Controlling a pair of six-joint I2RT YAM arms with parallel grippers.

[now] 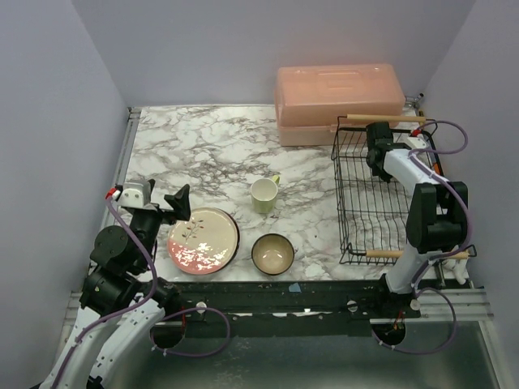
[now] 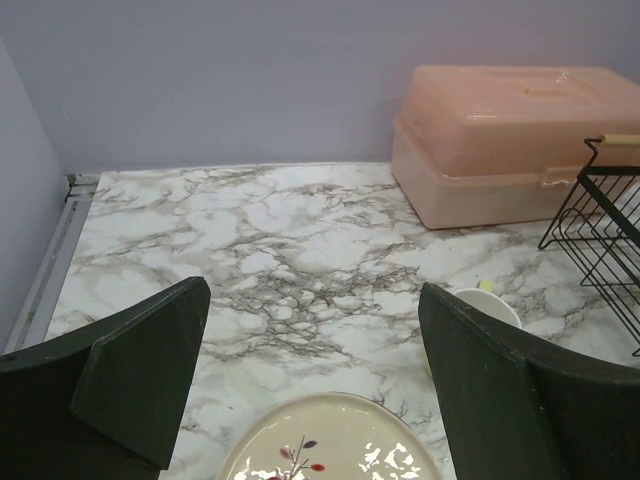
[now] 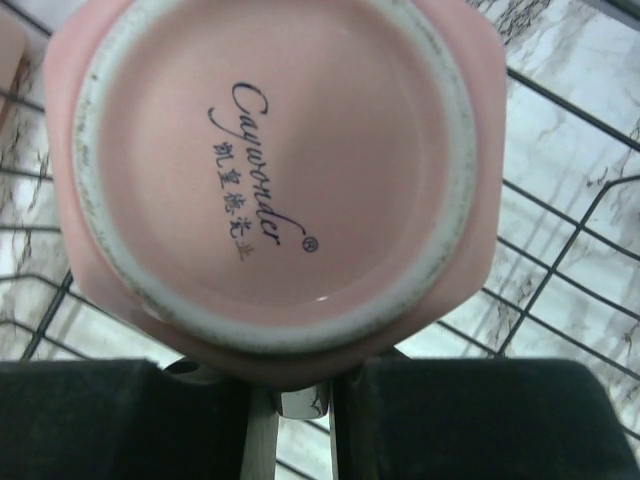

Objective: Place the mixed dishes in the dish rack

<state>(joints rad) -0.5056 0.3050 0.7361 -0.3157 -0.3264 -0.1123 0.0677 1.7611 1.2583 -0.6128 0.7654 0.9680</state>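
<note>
My right gripper (image 3: pixel 290 375) is shut on the small pink cup (image 3: pixel 270 170). The cup's base faces the wrist camera, with the dish rack's (image 3: pixel 560 300) wires behind it. From above, the right gripper (image 1: pixel 375 162) hangs inside the far end of the black wire dish rack (image 1: pixel 357 212), and the cup is hidden under the wrist. My left gripper (image 1: pixel 174 204) stands open and empty above the far-left edge of the cream-and-pink floral plate (image 1: pixel 203 240). The plate (image 2: pixel 330 445) lies below the open left gripper (image 2: pixel 312 300). The yellow-green mug (image 1: pixel 264 194) and the bowl (image 1: pixel 272 254) sit mid-table.
A salmon-pink lidded box (image 1: pixel 339 104) stands at the back, touching the rack's far left corner. Purple walls close in the table on three sides. A metal rail (image 1: pixel 122 174) runs along the table's left edge.
</note>
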